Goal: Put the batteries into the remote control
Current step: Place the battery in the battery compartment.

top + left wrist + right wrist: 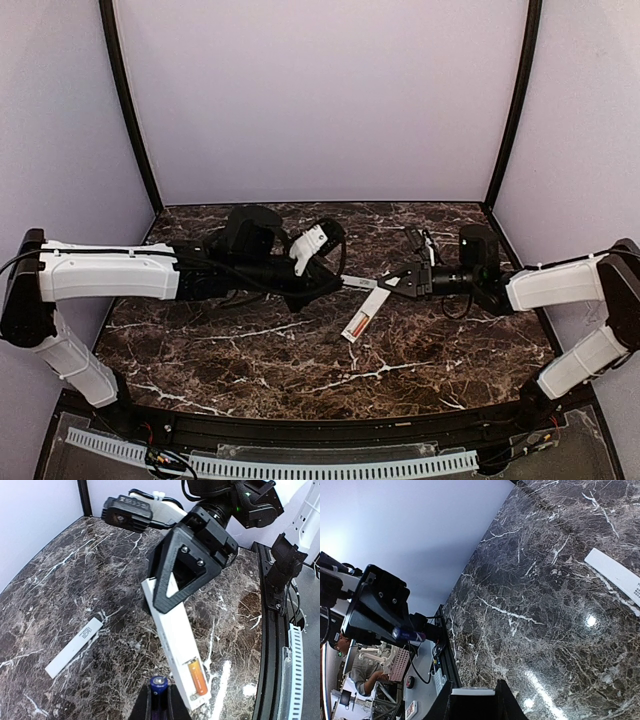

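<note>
Remote control (175, 630): slim white bar over the bench (75, 580), right fingers (170, 585) clamped on its far end. Red-orange battery (198, 677) sits in the recess; the slot beside it looks empty. Left fingers (142, 707) pinch the blue-purple battery (158, 684) just short of it. Next: align lengthwise, press in level.

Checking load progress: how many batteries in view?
2. The red-orange battery sits in the recess of the remote control; the dark blue battery is pinched by the left gripper, just beside it. Others may be hidden.
</note>
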`<action>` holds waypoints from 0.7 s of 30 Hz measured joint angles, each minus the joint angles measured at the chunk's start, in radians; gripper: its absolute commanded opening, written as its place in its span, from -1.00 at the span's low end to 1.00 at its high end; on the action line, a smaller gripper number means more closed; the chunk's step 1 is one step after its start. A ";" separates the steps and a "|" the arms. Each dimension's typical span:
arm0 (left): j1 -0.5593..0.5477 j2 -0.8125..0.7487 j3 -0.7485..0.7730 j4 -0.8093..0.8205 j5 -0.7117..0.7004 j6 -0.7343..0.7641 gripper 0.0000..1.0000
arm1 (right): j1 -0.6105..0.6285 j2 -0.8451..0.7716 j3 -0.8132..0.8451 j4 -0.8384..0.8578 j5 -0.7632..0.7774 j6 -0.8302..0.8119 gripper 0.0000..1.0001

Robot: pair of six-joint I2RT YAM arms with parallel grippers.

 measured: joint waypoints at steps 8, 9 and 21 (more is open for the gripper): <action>-0.051 0.076 0.001 0.026 0.029 0.016 -0.99 | 0.011 0.050 0.006 0.092 -0.021 0.087 -1.00; -0.053 0.081 0.001 0.026 0.031 0.017 -0.99 | 0.011 0.056 0.006 0.106 -0.024 0.098 -1.00; -0.068 0.108 0.016 0.027 0.039 0.021 -0.99 | 0.016 0.074 0.006 0.179 -0.040 0.166 -1.00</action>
